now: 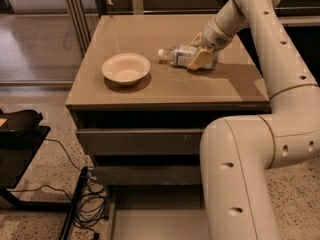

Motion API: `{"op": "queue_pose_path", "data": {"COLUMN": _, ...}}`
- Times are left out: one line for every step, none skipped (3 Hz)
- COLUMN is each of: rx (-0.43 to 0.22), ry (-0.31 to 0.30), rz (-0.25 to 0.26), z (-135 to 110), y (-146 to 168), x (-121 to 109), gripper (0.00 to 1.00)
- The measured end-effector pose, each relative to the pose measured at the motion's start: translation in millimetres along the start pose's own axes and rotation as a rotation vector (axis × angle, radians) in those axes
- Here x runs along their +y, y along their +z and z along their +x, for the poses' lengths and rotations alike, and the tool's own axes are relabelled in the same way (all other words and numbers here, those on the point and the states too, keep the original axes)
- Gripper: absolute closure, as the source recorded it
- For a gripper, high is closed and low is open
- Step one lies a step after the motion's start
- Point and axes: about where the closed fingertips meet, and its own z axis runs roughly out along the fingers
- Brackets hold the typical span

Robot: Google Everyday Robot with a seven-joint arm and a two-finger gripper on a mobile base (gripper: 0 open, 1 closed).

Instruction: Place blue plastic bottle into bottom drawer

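Note:
The blue plastic bottle (pixel 181 55) lies on its side on the brown cabinet top (pixel 165 86), with its white cap pointing left toward the bowl. My gripper (pixel 199 51) reaches down from the upper right and straddles the bottle's right half, one tan finger (pixel 201 60) in front of it and one behind. The fingers sit against the bottle, which still rests on the top. The bottom drawer (pixel 155 224) is pulled out at the foot of the cabinet, showing its light grey inside. My arm hides its right part.
A white bowl (pixel 126 68) stands on the left of the cabinet top. The two upper drawers (pixel 140 141) are closed. Black cables (pixel 90 204) and a black stand (pixel 20 134) are on the floor to the left. Glass panels stand behind.

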Motion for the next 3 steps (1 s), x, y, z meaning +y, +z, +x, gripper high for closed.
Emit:
{"op": "queue_pose_path", "data": {"rx": 0.000, "ry": -0.002, "rz": 0.013, "z": -1, "y": 4, "x": -5, "gripper": 1.00}}
{"op": "queue_pose_path", "data": {"rx": 0.002, "ry": -0.002, "rz": 0.015, "z": -1, "y": 2, "x": -5, "gripper": 1.00}}
{"op": "queue_pose_path", "data": {"rx": 0.003, "ry": -0.028, "rz": 0.040, "z": -5, "y": -30, "x": 0, "gripper": 1.00}}
